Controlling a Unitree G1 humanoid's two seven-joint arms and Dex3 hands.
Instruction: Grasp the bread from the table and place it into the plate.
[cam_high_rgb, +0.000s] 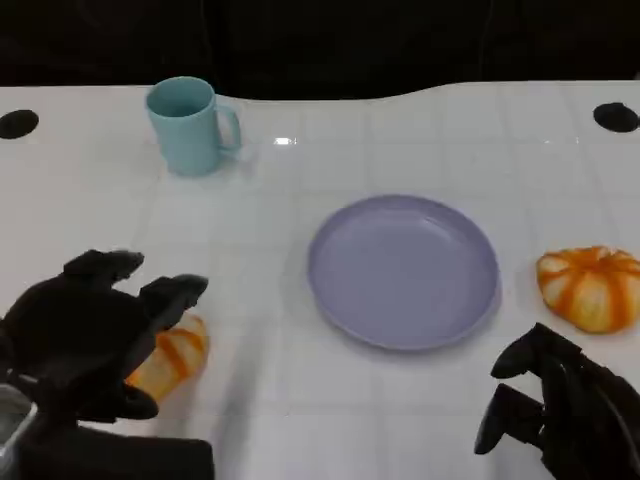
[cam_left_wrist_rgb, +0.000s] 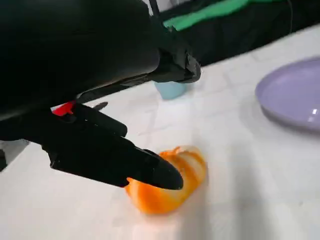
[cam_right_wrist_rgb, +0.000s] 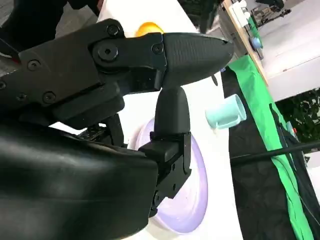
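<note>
An orange and white striped bread (cam_high_rgb: 178, 352) lies on the white table at the near left. My left hand (cam_high_rgb: 90, 335) hovers right over it, fingers spread, partly hiding it. In the left wrist view one fingertip (cam_left_wrist_rgb: 160, 173) sits in front of the bread (cam_left_wrist_rgb: 172, 187), which still rests on the table. The lilac plate (cam_high_rgb: 403, 270) stands bare at the table's middle, to the right of this bread, and its rim (cam_left_wrist_rgb: 292, 97) is seen from the left wrist. My right hand (cam_high_rgb: 560, 408) hangs at the near right, holding nothing.
A second striped bread (cam_high_rgb: 590, 288) lies just right of the plate, ahead of my right hand. A teal cup (cam_high_rgb: 190, 125) stands at the far left, also seen as the cup (cam_left_wrist_rgb: 170, 90) from the left wrist. Beyond the table's far edge the background is dark.
</note>
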